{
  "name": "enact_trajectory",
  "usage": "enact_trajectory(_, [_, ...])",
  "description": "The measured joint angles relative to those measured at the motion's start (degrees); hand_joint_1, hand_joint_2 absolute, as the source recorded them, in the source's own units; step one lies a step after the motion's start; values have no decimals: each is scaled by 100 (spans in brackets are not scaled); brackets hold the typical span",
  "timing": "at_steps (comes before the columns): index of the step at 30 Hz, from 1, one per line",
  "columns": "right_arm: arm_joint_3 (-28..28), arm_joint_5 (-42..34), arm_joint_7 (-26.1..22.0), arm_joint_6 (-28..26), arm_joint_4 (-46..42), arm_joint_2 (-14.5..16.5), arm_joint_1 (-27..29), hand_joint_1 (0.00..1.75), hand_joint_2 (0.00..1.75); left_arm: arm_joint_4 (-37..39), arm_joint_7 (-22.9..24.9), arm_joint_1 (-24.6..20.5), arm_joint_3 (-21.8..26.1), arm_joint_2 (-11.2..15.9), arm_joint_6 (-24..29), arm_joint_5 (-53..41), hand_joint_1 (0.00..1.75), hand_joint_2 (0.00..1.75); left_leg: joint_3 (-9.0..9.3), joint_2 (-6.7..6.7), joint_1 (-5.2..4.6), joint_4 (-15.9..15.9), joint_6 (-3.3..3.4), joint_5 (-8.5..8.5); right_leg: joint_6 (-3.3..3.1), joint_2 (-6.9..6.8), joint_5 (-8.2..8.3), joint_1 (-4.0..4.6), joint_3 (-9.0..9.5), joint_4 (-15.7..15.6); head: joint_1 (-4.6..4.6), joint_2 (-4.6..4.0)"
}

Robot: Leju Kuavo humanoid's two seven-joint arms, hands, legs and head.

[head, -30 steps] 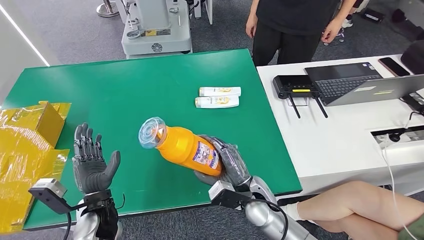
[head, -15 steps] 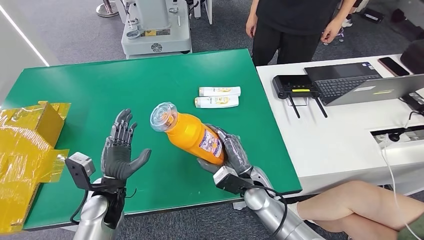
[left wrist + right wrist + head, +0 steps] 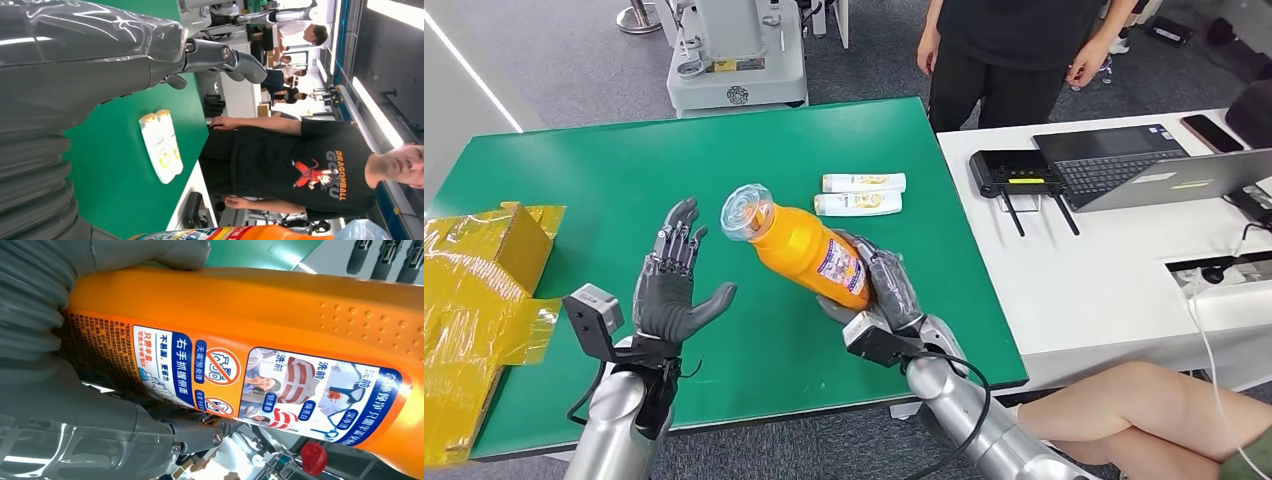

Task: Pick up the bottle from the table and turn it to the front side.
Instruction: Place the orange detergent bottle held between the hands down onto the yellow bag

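Right hand (image 3: 879,290): fingers wrapped around the lower body of the orange bottle (image 3: 809,255), thumb on one side, the rest on the other — a firm grip. The bottle is held clear above the green worktop (image 3: 624,180), tilted, its clear cap (image 3: 747,213) pointing up and towards the left hand. In the right wrist view the printed label (image 3: 260,380) with blue panels and small pictures faces the camera, and the grey thumb presses the bottle's side.

Left hand (image 3: 672,290): raised beside the bottle, palm turned towards it, fingers spread and holding nothing — close to the cap but not touching.

On the worktop beyond the bottle, two white tubes (image 3: 861,194) lie side by side, touching or nearly so. At the worktop's left edge sits crumpled yellow wrapping (image 3: 484,290). To the right stands a white desk (image 3: 1104,270) carrying a black device with antennas (image 3: 1016,172) and an open laptop (image 3: 1144,165). A person in black (image 3: 1014,50) stands behind the worktop; a bare leg (image 3: 1144,410) shows at lower right
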Motion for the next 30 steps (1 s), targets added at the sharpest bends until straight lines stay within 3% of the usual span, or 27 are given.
enact_trajectory(20, [17, 110, 42, 76, 90, 151, -115, 175, 175, -2, 53, -175, -163, -49, 17, 26, 0, 175, 0, 0, 0, 0, 0, 0, 0, 0, 1, 0, 0, 1, 0, 0])
enact_trajectory(30, [111, -31, -41, 287, 819, 721, -983, 175, 175, 44, 102, -407, -270, -274, 245, 226, 0, 175, 0, 5, 1, 0, -1, 2, 0, 6, 2, 1, -3, 4, -1, 0])
